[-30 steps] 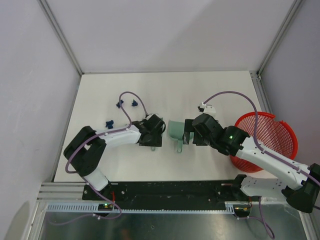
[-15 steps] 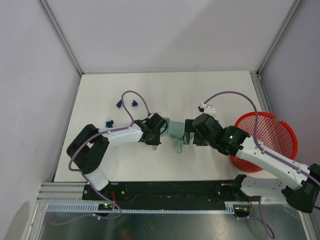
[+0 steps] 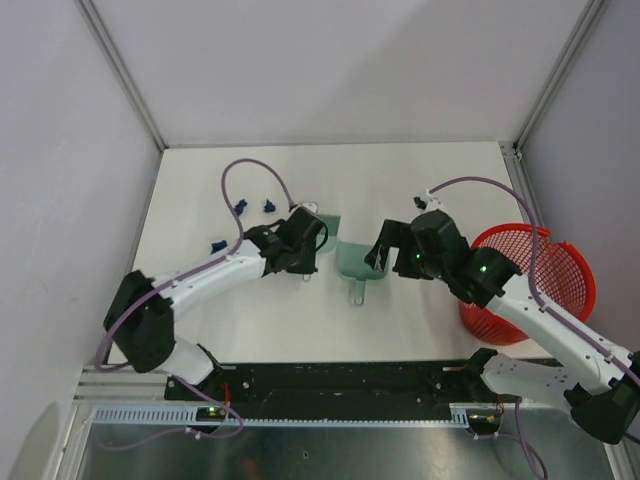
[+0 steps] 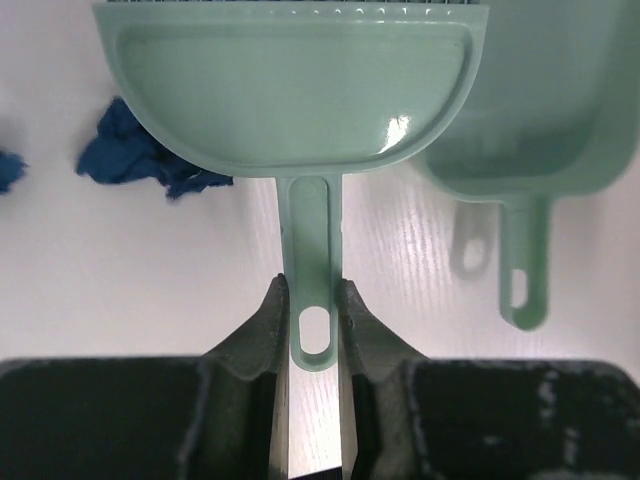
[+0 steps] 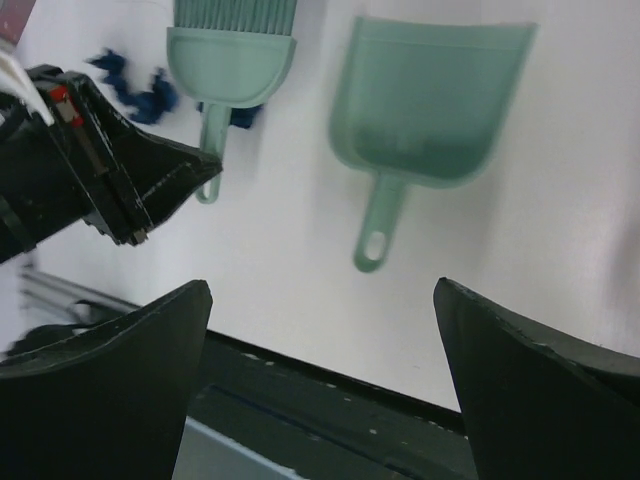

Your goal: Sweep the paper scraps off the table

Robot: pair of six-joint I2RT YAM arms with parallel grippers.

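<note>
A pale green brush point(image 4: 290, 90) is held above the white table point(image 3: 420, 180), and my left gripper point(image 4: 312, 300) is shut on the looped end of its handle point(image 4: 312, 250). From above, the left gripper point(image 3: 301, 257) covers most of the brush point(image 3: 328, 222). Dark blue paper scraps point(image 3: 238, 207) lie to its left, with one scrap point(image 4: 130, 155) beside the brush head. The matching dustpan point(image 3: 355, 262) rests just right of the brush. My right gripper point(image 5: 322, 290) hovers open over the table, the dustpan point(image 5: 430, 100) ahead of it; seen from above, the right gripper point(image 3: 382, 255) is beside the pan.
A red mesh basket point(image 3: 530, 280) stands at the table's right edge, partly under my right arm. Metal frame rails border the table. The black mounting rail point(image 3: 330, 385) runs along the near edge.
My left gripper has shut on the brush handle and shifted toward the far side, so the brush head now shows. The right arm has lifted and turned slightly, still open.
</note>
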